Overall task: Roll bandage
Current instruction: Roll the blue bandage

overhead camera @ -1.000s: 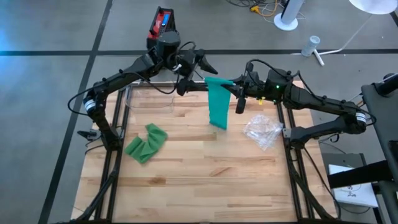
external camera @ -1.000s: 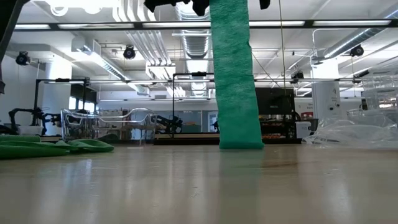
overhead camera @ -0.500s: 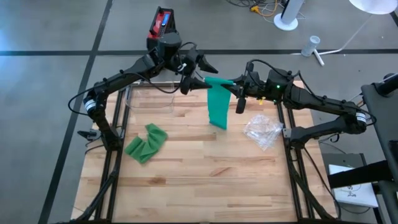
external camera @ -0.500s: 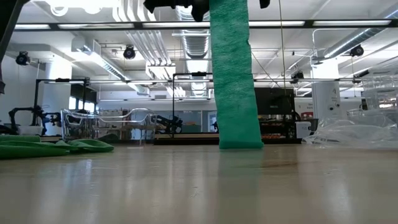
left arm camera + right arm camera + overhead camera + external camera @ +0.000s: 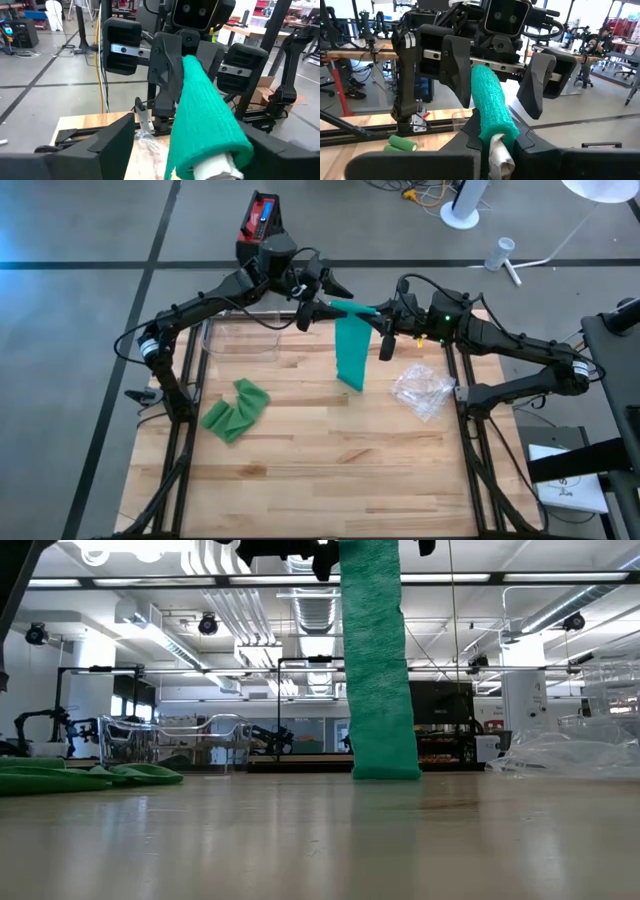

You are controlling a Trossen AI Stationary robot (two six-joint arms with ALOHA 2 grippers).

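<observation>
A green bandage roll on a white core is held level above the table's far middle. Its loose strip hangs straight down, and the strip's lower end reaches the tabletop. My right gripper comes from the right and is shut on one end of the roll. My left gripper faces it from the left, open. Its two fingers stand on either side of the roll's other end. Whether they touch the roll, I cannot tell. My right gripper pinches the roll's white core end between its two fingers. The fingers come in level from the table's right and lie along the roll's axis. The roll juts out level from the fingers, lifted clear, with the green strip hanging slack below it.
A crumpled green bandage lies at the table's left. A clear plastic wrapper lies at the right. A clear plastic box stands at the far left. The near half of the wooden table is bare.
My left gripper has edged toward the table's right, so its fingers now flank the roll's end. The roll and the hanging strip have stayed where they were.
</observation>
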